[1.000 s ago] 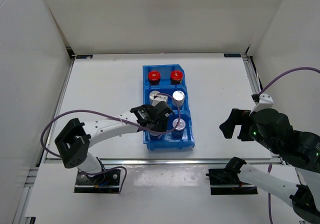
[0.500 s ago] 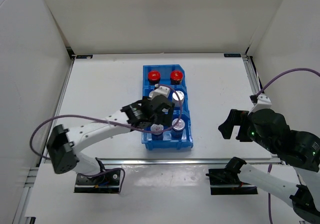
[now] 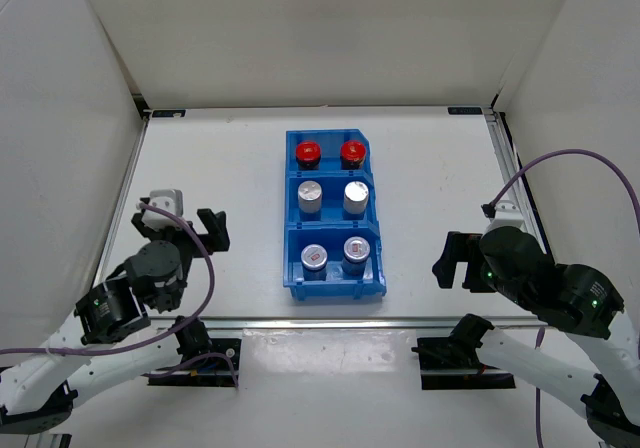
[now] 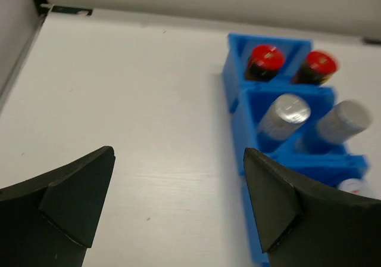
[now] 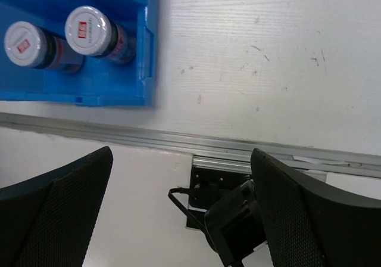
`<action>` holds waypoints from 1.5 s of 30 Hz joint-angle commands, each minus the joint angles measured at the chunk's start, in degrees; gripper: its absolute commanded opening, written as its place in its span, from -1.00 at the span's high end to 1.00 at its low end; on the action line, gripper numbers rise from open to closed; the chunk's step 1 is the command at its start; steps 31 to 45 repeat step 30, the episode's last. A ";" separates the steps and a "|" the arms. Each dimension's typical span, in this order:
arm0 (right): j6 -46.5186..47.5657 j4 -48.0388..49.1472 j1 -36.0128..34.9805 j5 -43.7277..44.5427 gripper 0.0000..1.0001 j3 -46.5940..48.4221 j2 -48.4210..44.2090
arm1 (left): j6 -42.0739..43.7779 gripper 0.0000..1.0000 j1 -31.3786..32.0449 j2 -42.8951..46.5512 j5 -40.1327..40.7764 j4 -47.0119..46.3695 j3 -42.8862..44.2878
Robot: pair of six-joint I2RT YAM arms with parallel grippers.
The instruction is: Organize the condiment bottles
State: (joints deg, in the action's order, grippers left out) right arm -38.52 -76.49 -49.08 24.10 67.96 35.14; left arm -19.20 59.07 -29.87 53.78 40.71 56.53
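Flanking bin [image 3: 335,290]: left claw [image 3: 182,224], right claw [image 3: 452,260]

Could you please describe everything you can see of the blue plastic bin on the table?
The blue bin looks like glossy moulded plastic: a long open-topped tray split by cross walls into three compartments. It sits flat on the white table, its long side running front to back in the top view. The far compartment holds two red-capped bottles, the middle two silver-capped bottles, the near two white-topped bottles. Nothing else touches it.
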 commanded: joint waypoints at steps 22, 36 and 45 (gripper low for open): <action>8.46 8.29 -1.10 14.76 -1.00 -4.85 0.37 | 3.64 -1.00 -0.27 -4.32 7.39 2.18 -6.00; 8.99 9.43 -1.11 14.22 -1.00 -5.39 0.20 | 3.12 -1.00 -0.27 -1.77 8.45 1.65 -6.52; 8.99 9.43 -1.11 14.22 -1.00 -5.39 0.20 | 3.12 -1.00 -0.27 -1.77 8.45 1.65 -6.52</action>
